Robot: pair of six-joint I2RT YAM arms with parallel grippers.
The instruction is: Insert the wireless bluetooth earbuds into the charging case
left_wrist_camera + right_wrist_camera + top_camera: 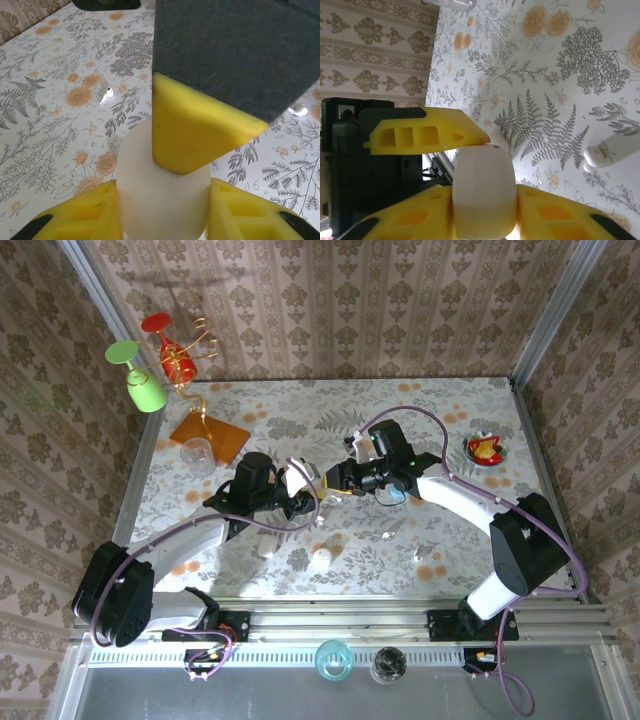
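Observation:
Both grippers meet at mid-table on the white charging case (301,478). The case (160,185) sits squeezed between my left gripper's (162,200) yellow fingers, and one right fingertip (175,135) presses on its top. In the right wrist view the closed case (484,190) is clamped between the right gripper's (485,205) fingers, with a left finger (427,132) lying across its upper edge. A white earbud (106,95) lies on the floral cloth to the left, and another whitish bit (300,109) lies to the right.
White pebble-like pieces (321,558) (265,545) lie near the front edge, and a rounded white piece (612,150) lies on the cloth. A clear glass (197,452), an orange tile (210,435) and coloured goblets (140,380) stand back left. A small bowl (485,449) sits back right.

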